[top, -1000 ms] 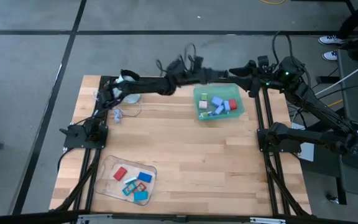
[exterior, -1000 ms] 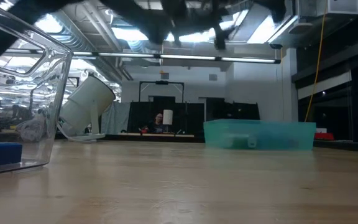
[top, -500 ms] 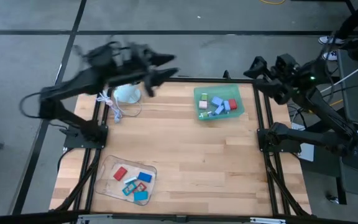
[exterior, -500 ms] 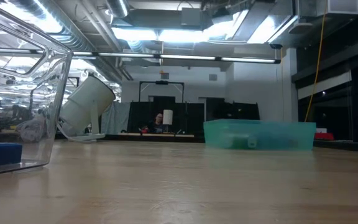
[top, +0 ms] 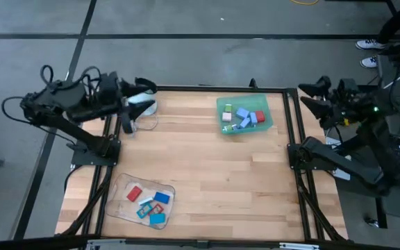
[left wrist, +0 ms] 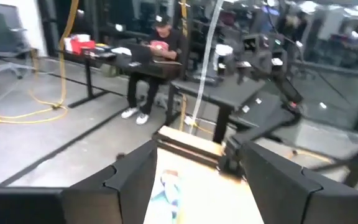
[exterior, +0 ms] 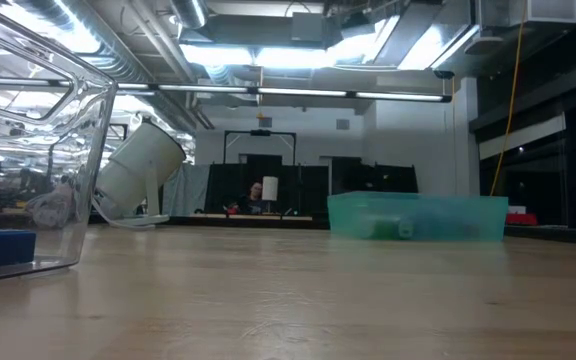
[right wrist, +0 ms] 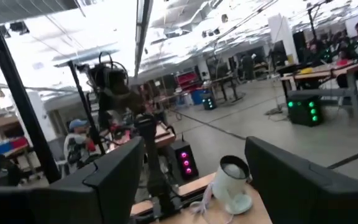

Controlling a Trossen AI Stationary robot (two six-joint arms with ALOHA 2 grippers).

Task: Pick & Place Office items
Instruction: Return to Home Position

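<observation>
The office items are tiny coloured blocks. Several red, blue and teal ones lie in a clear container (top: 144,198) near the table's near left corner. Others, blue, red and pale, lie in a green tray (top: 244,114) near the far edge, which also shows as the green tray (exterior: 418,216) in the low view. My left gripper (top: 139,96) is open and hangs over the far left corner, by the white mug. My right gripper (top: 310,96) is open over the table's far right corner. Both grippers are empty, the left gripper (left wrist: 197,186) and the right gripper (right wrist: 194,162) alike.
A white mug (top: 146,105) sits tilted at the far left corner, with a white coiled cord (top: 129,125) beside it; the mug (right wrist: 232,177) also shows in the right wrist view. The clear container's wall (exterior: 38,150) stands close in the low view. Bare wood (top: 214,173) lies mid-table.
My left arm has swung from over the far edge beside the green tray back toward the table's left, and its gripper now hangs by the mug. My right arm has drawn back toward the right, its gripper now over the table's far right corner. The blocks, tray and container have stayed put.
</observation>
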